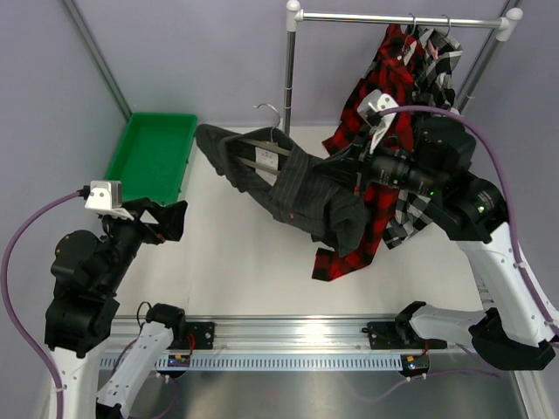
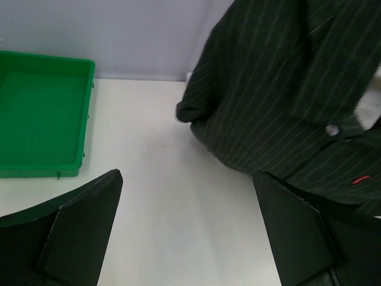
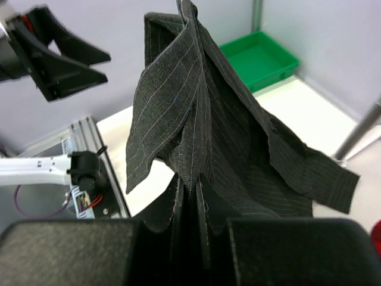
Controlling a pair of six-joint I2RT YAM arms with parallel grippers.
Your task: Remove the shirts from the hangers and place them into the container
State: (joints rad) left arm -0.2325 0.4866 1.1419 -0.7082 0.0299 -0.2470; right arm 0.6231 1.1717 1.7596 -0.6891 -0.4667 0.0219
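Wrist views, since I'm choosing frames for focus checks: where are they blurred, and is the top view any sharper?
Right wrist view: right end effector blurred up close, charcoal shirt pinstripes crisp. Left wrist view: soft throughout, left end effector dim. Top view: sharp, evenly lit, faint shadows.

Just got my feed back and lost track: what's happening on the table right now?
The right tool is shut on the dark pinstriped shirt, holding it up above the table with the hanger in it. The left tool is open and empty, hovering near the green tray, which has nothing in it. The red plaid shirt and the black-and-white plaid shirt hang from the rail at the back right. No shirt has reached the tray yet.
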